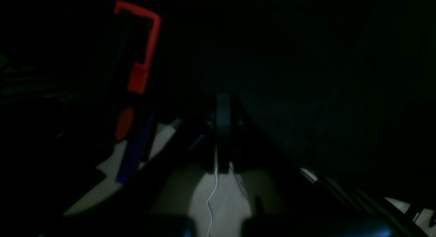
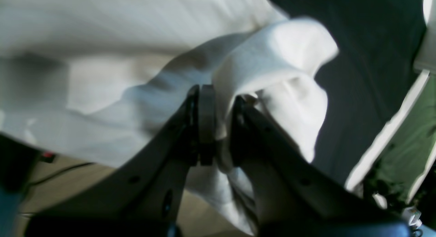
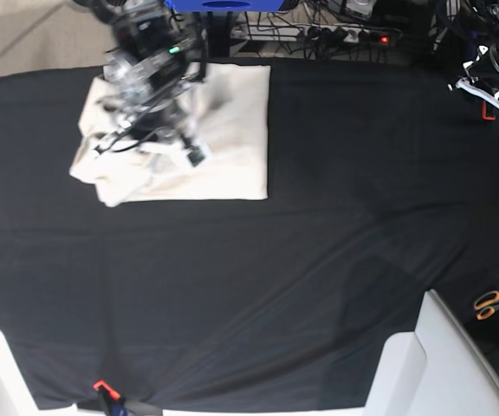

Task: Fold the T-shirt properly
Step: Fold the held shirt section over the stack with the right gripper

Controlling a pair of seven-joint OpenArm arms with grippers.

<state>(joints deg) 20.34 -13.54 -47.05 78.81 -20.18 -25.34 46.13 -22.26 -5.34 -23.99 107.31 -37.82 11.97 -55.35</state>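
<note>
Cream soft T-shirt [image 3: 223, 130] bunched, rumpled; right gripper [image 2: 218, 128] jaws pinching thick fold; left gripper [image 1: 223, 128] jaws pressed together.

A plain cream T-shirt [image 3: 223, 130] is lying on a plain black table cloth [image 3: 275, 277]; scissors [image 3: 492, 303] are showing orange handles at the edge.
</note>
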